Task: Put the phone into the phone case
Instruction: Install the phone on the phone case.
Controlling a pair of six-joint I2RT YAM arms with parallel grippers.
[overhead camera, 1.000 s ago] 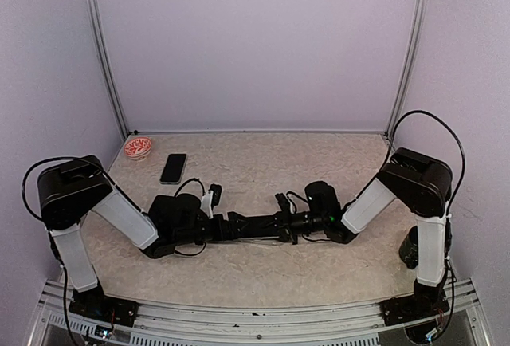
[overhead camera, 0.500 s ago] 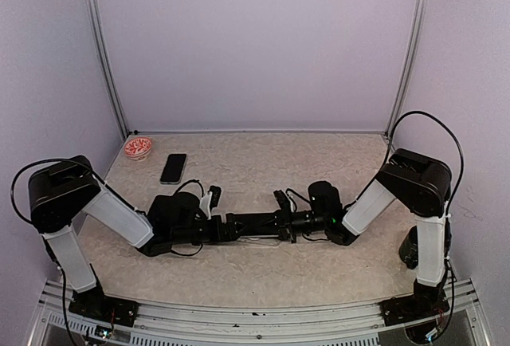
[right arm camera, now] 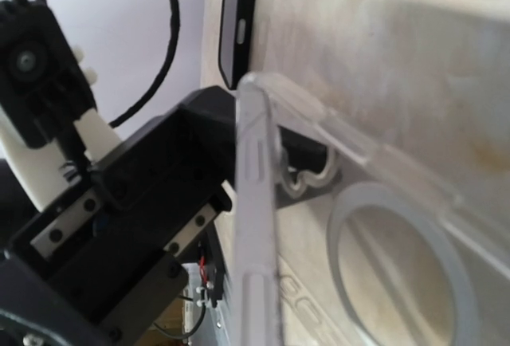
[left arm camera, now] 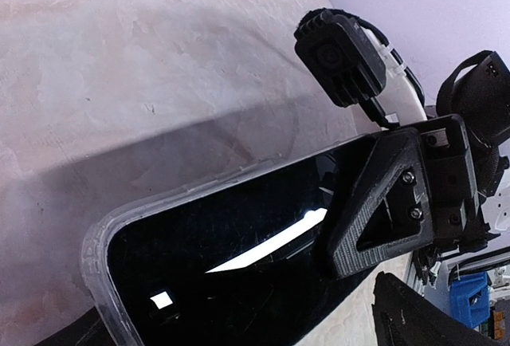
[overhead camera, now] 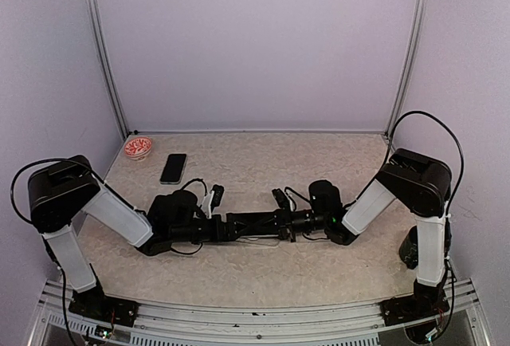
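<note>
A clear phone case hangs just above the table between my two grippers. In the left wrist view its clear rim frames a glossy black face. In the right wrist view the case looks see-through, with a ring on its back. My left gripper is open at the case's left end. My right gripper is shut on its right end, one finger lying over the black face. A dark phone lies flat on the table at the back left and also shows in the right wrist view.
A small red bowl sits at the back left corner, beside the dark phone. Purple walls enclose the table on three sides. Both arms' forearms lie low across the middle of the table.
My left arm has moved a little, and the held case has shifted slightly. Only my right gripper keeps its hold.
</note>
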